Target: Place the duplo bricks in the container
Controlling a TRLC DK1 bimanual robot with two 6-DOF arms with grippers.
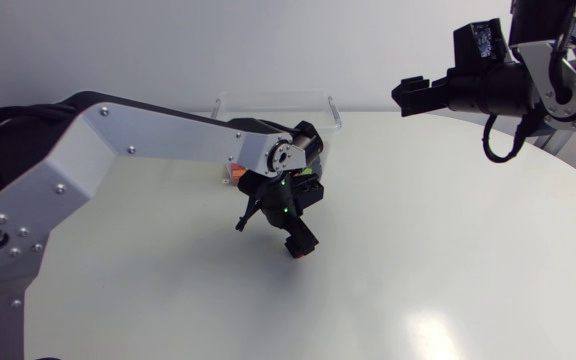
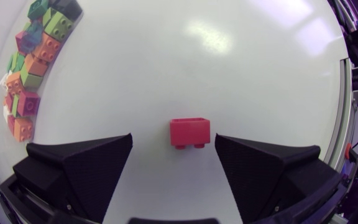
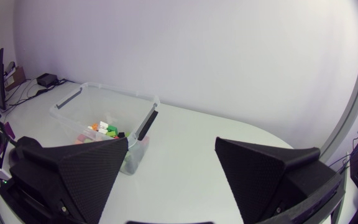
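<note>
left gripper (image 2: 173, 138) spread wide, red duplo brick (image 2: 189, 132) between its fingers untouched, mid-frame in head view; right gripper (image 1: 400, 98) wide too, upper right.

Shows plain red, no pattern, on the lone brick (image 2: 189, 132). Shows matte black on the left hand (image 2: 173, 149) and the right hand (image 3: 171, 155), and silver-grey with black joints on the left arm (image 1: 158, 130). Mixes green, orange, magenta and teal among the heaped bricks (image 2: 33, 62). Reads clear and colourless on the container (image 3: 120, 91), glossy white on the bench (image 1: 448, 240).
</note>
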